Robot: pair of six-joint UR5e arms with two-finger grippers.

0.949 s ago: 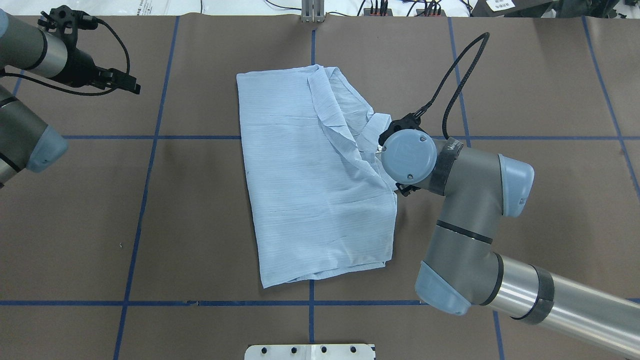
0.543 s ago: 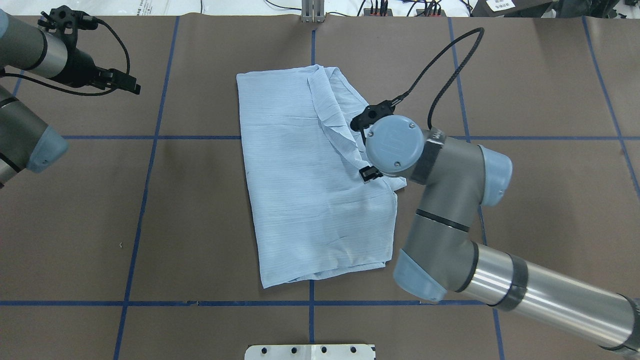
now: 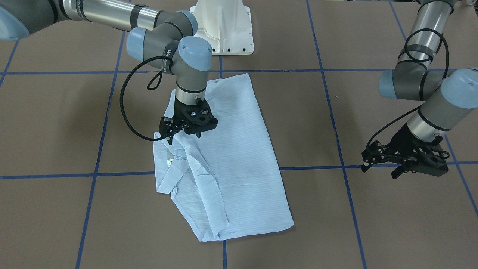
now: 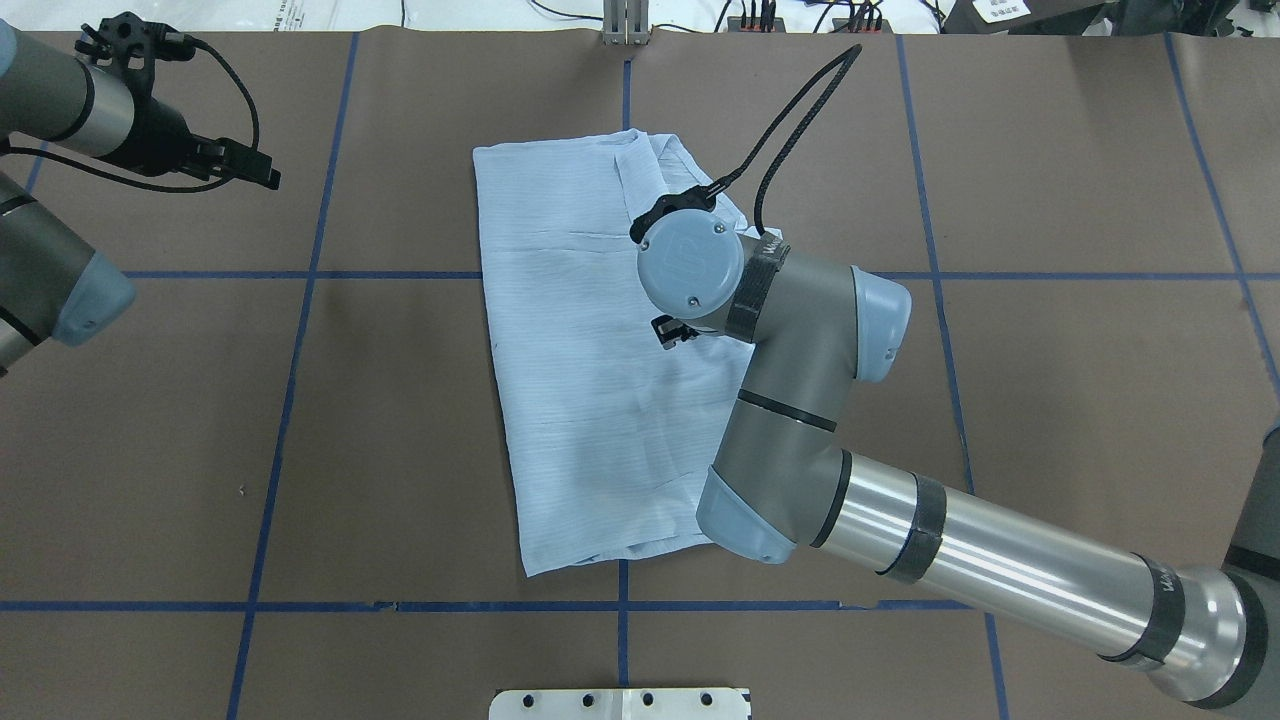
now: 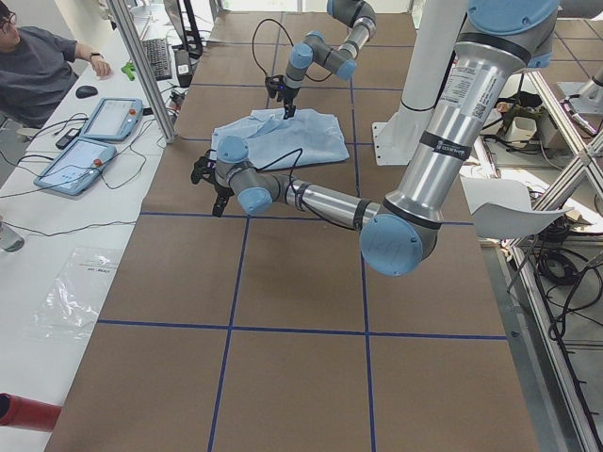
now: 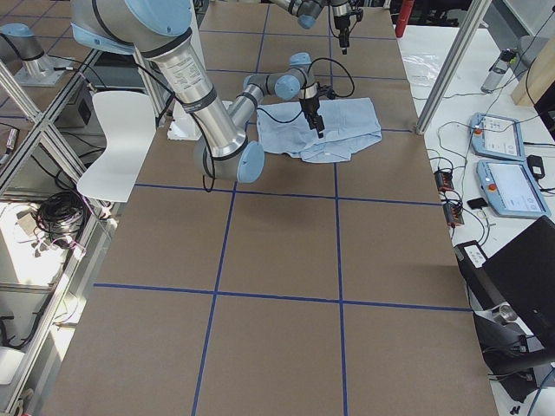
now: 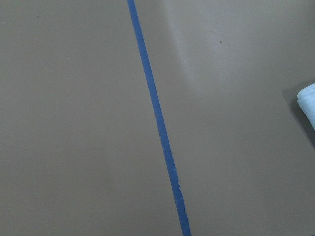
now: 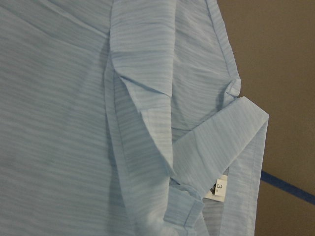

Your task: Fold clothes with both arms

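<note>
— Where does the shirt (image 3: pixel 239 157) lie?
— Folded mid-table (image 3: pixel 373 224), the right gripper (image 3: pixel 197 133) low over its rumpled edge, jaws open.
— And the left gripper (image 4: pixel 262 172)?
— Well aside; its jaws are open.

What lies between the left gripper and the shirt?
Between the left gripper and shirt, only bare table crossed by one blue tape line; overhead view.

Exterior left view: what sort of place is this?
Probably a robotics lab: teach pendants and a keyboard on a side bench, aluminium frame posts, a blue tape grid on the table.
</note>
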